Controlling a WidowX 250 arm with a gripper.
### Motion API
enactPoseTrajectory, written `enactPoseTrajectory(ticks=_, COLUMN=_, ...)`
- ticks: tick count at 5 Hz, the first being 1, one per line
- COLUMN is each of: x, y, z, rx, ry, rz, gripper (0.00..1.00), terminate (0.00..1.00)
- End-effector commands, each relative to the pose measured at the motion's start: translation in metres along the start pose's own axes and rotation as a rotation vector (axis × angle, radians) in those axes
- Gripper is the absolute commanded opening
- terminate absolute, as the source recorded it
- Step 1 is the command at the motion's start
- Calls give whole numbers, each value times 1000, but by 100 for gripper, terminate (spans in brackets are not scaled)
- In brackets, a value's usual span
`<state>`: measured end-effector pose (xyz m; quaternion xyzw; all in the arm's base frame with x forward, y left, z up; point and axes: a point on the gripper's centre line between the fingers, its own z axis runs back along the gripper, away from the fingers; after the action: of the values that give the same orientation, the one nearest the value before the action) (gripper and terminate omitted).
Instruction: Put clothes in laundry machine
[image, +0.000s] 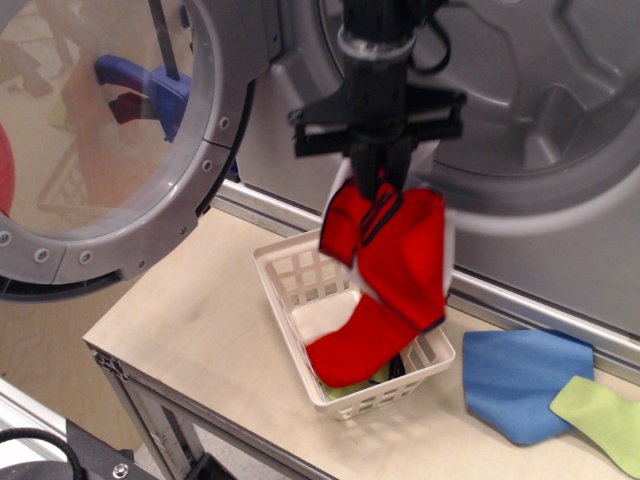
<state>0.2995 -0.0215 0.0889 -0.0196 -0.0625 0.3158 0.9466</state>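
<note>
My gripper (377, 183) is shut on a red cloth with dark edging (395, 262) and holds it up in front of the grey laundry machine (520, 130). The cloth hangs down, its lower end still inside the white lattice basket (290, 275). A bit of lime green (380, 376) lies in the basket. The round door (130, 150) with its clear window stands open at the left. A blue cloth (520, 375) and a lime green cloth (600, 410) lie on the table at the right.
The wooden table (190, 320) ends in a front edge and a left corner close to the basket. A metal rail (520, 300) runs along the foot of the machine. A blue object (150, 85) shows through the door window.
</note>
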Motion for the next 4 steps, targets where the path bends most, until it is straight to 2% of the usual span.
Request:
enactPoseTrajectory(ticks=1, x=10, y=-42, z=57, rx=-185, ry=-186, rz=-145, gripper=0, terminate=0)
enactPoseTrajectory(ticks=3, x=32, y=-54, z=45, rx=-207, ry=-380, rz=-271, gripper=0, terminate=0)
enactPoseTrajectory(ticks=4, x=38, y=-53, z=38, rx=-201, ry=-423, rz=-317, gripper=0, terminate=0)
